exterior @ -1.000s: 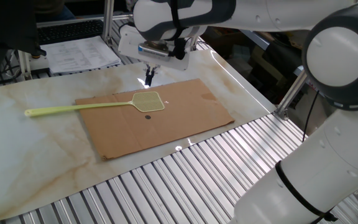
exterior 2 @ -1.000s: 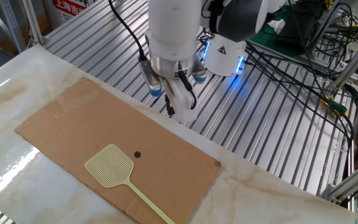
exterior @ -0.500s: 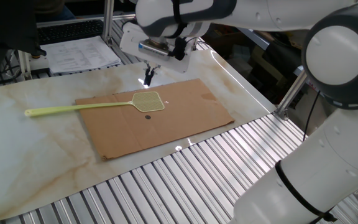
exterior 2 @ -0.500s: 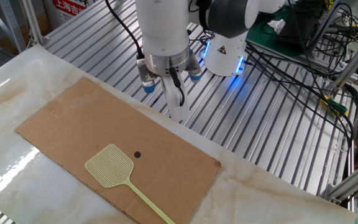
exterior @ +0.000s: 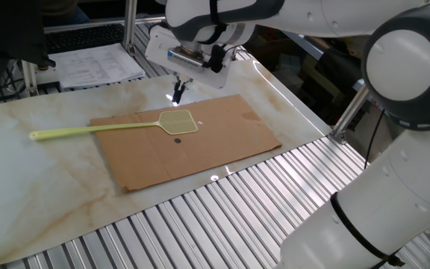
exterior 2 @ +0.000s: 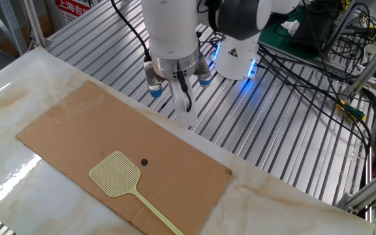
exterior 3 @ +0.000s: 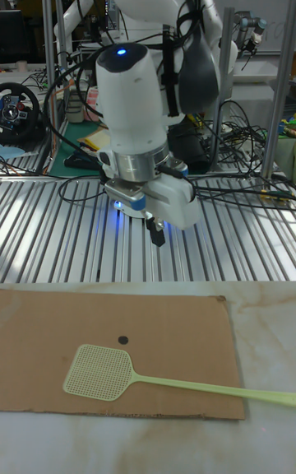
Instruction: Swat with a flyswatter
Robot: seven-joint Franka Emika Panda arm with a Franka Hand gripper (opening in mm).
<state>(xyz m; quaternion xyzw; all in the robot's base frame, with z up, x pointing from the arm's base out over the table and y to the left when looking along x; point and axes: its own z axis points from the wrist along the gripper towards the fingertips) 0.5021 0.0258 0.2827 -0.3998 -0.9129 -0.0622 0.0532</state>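
The pale yellow-green flyswatter lies flat, its mesh head on the brown cardboard sheet and its long handle reaching left onto the marble board. A small dark dot sits on the cardboard just beside the head. My gripper hangs high above the cardboard, clear of the head, fingers together and holding nothing. The other fixed view shows the swatter below the gripper. In the tall view the gripper is above the sheet, the swatter below.
A stack of printed papers lies at the back left. Slatted aluminium surface surrounds the marble board. The arm's base with a blue light and cables stand behind. A metal post rises at the right.
The gripper has shifted a little away from the swatter head and turned at the wrist, then held still. The flyswatter has not moved.
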